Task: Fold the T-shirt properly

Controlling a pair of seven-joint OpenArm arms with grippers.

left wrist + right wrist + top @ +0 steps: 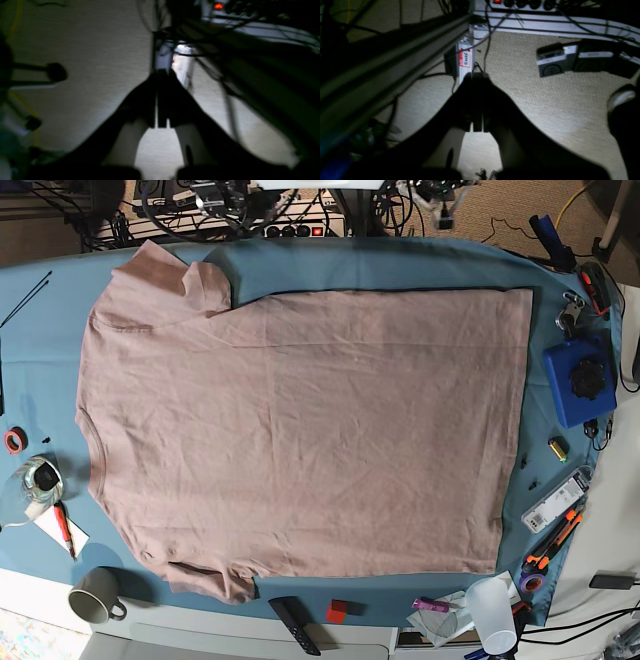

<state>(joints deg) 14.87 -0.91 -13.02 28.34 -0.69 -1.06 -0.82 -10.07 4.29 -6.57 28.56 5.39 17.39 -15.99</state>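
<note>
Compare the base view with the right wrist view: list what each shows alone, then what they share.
Base view only: the T-shirt spread flat on the teal table cloth, with a grey mug and a blue box at the edges. No arm is over the T-shirt.
Right wrist view only: the right gripper, shut, over carpet.
Shared: the power strip with its red switch.

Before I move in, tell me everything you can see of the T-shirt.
The T-shirt is plain dusty pink-beige, cotton by its look, wrinkled and unprinted. It lies flat and unfolded on the teal tablecloth, collar at the base view's left, hem at its right, one short sleeve at top-left, the other at bottom-left. Nothing rests on it; neither arm touches it.
</note>
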